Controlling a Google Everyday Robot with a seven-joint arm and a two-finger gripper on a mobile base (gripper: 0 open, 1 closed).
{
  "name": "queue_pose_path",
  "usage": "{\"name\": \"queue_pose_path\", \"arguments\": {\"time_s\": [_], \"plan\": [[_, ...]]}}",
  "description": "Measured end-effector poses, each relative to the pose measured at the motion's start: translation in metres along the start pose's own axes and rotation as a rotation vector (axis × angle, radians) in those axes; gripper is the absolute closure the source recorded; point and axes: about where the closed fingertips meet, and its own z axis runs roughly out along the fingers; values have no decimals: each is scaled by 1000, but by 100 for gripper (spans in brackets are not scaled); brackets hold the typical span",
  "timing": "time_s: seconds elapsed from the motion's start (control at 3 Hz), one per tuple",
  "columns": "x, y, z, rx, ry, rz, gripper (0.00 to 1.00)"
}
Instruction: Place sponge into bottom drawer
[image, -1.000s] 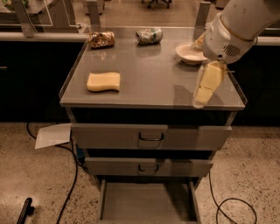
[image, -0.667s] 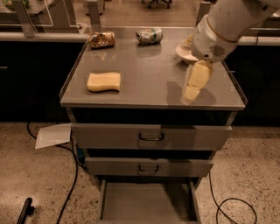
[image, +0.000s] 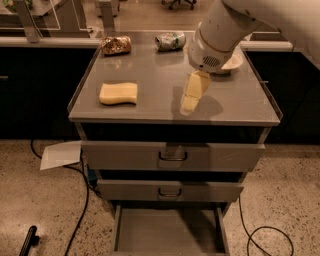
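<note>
A white sheet of paper (image: 60, 154) lies on the speckled floor at the far left. On the left part of the grey metal worktop (image: 150, 111) rests the pale yellow, wavy-edged sponge (image: 118, 93), flat and alone. Behind it, near the back edge, sits a brown crumpled snack bag (image: 116, 45). Lower down, the grey bottom drawer (image: 167, 231) stands pulled out, with two shut drawers above it. A crumpled silvery-green packet (image: 170, 41) lies at the back. Right of centre, the yellowish padded tool (image: 188, 102) points down over the worktop, well apart from the sponge; whether it is apart or together I cannot tell. A white bowl (image: 233, 62) peeks out behind the arm.
</note>
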Motion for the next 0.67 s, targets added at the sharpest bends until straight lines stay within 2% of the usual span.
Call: {"name": "queue_pose_path", "arguments": {"time_s": [0.33,0.67], "plan": [[-17,-14,18,64,45,39,0],[-16,-15,18,70,51,76,0]]}}
